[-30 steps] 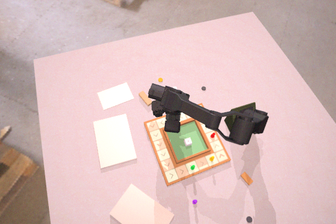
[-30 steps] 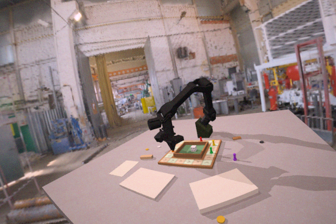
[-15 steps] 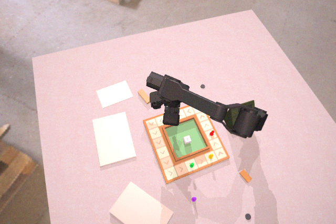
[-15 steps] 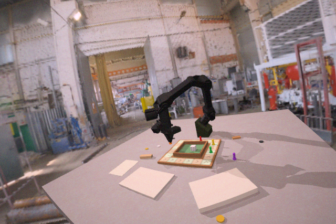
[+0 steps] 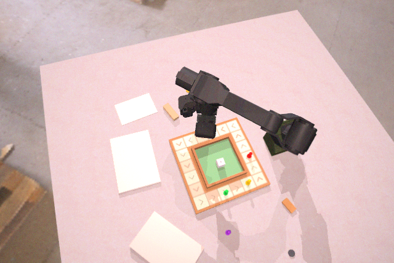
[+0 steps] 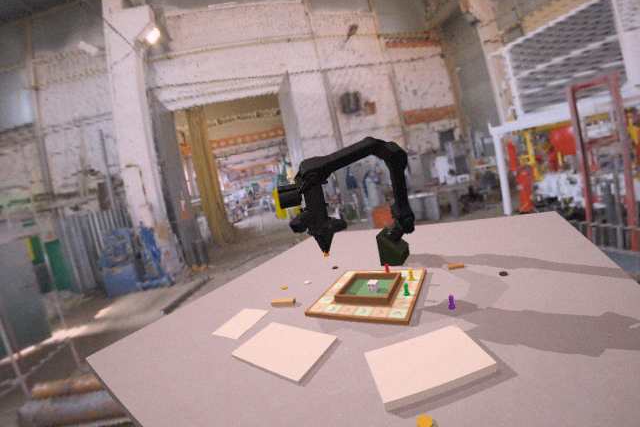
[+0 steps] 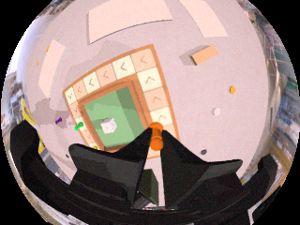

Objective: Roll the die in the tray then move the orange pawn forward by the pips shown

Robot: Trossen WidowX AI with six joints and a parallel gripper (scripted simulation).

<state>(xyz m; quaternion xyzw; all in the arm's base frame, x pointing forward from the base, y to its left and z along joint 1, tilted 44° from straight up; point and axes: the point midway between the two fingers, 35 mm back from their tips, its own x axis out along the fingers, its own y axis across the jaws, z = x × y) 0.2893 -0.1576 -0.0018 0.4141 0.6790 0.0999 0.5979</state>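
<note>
jaws clamped on orange pawn – raised above board, die in tray
</note>
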